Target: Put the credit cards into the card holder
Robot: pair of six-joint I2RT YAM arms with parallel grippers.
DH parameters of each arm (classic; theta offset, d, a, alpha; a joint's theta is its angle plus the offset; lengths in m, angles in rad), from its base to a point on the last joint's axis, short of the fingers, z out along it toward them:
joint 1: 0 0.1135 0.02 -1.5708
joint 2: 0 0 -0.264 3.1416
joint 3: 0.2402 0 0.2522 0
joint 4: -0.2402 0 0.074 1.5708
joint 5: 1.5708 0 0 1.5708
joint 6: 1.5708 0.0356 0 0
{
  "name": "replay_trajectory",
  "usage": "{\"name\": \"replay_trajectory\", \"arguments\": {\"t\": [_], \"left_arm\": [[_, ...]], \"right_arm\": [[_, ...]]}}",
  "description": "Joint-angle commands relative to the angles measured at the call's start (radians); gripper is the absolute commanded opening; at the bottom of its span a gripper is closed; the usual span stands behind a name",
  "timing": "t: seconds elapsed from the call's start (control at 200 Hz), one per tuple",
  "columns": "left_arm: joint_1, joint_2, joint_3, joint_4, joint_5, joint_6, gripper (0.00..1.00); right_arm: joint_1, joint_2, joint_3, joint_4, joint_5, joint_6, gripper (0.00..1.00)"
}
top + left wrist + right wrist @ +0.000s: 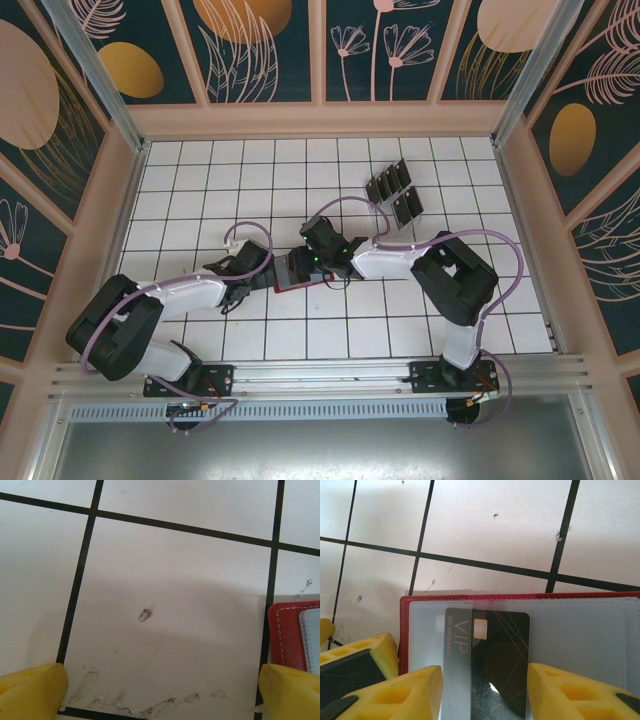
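Right jaws part open over card (496, 652) half inside holder (404, 630)

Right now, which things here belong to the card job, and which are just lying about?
Job: red wallet; black card, partly in its pocket; right gripper over that card; spare black cards at the back.
Lying about: clear rack holding them; smudges on the tile.

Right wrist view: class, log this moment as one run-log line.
right gripper: part open over credit card | credit card: partly under clear pocket of card holder | left gripper: open over tile beside card holder
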Motion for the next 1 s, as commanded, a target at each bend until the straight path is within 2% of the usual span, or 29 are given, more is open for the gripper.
{"name": "replay_trajectory", "arguments": {"t": [0.0,0.55,0.996], "left_arm": [[0.003,0.028,-0.026,0.014,0.019,-0.011,0.98],[0.003,0.034,-0.026,0.023,0.026,-0.011,0.98],[0.003,0.025,-0.03,0.024,0.024,-0.018,0.99]], "right_arm": [[0.008,0.027,0.018,-0.001,0.005,0.003,0.47],[0.033,0.061,0.06,-0.001,-0.018,0.006,0.43],[0.08,0.086,0.093,-0.013,-0.032,0.003,0.46]]}}
